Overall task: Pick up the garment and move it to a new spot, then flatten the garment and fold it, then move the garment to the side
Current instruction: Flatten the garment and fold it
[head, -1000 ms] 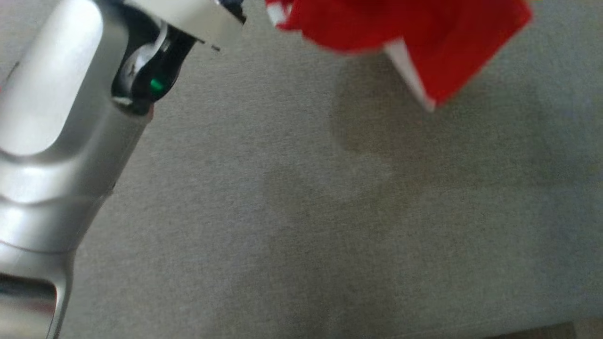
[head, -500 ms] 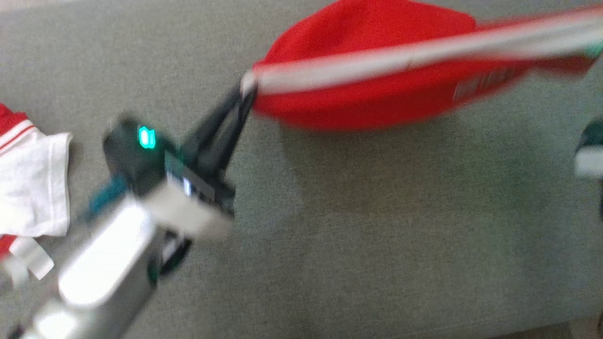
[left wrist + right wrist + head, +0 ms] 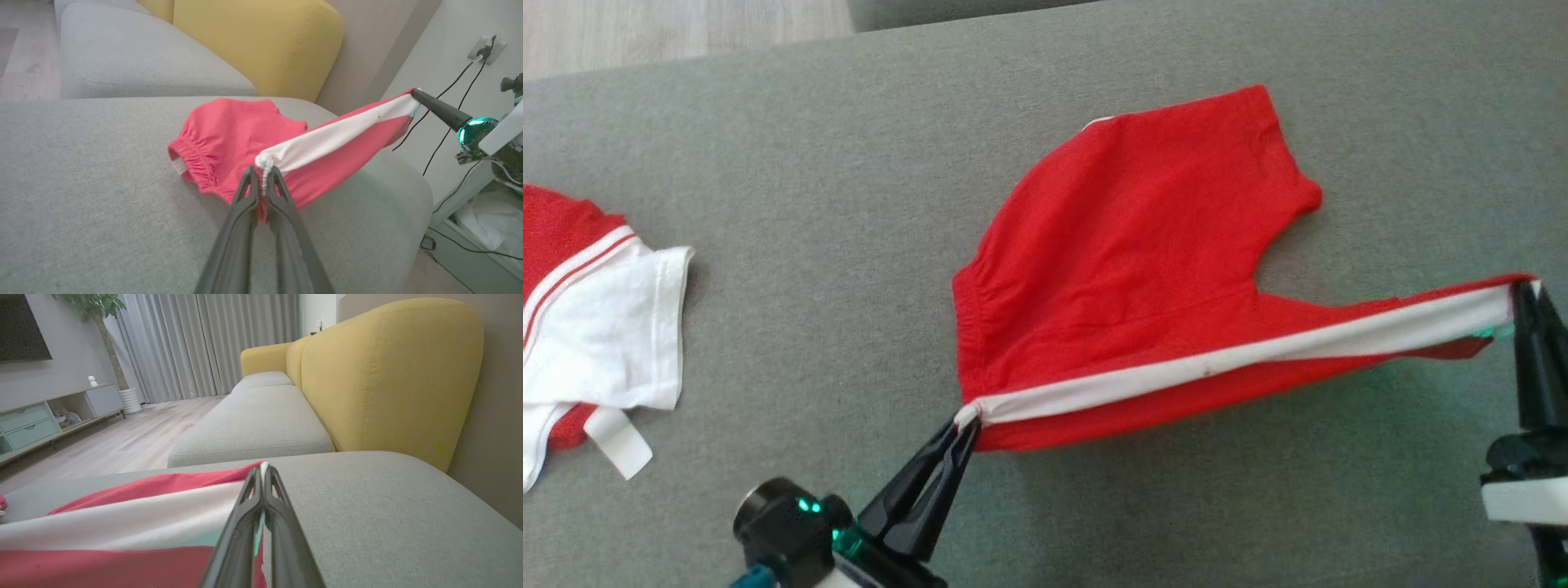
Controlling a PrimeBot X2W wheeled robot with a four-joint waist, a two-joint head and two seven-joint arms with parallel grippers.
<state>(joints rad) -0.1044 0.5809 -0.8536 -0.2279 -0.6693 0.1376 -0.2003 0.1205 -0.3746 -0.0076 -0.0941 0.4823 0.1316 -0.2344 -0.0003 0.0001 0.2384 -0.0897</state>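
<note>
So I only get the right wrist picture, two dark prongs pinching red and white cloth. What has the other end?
Observer: The left gripper pinches the waistband end of the red shorts; the white stripe runs taut to the right gripper.
Operator: Is it all in the air?
Observer: No, the far leg rests on the grey cushion.
Operator: Anything else there?
Observer: A second red and white garment lies further to the robot's left, apart.
</note>
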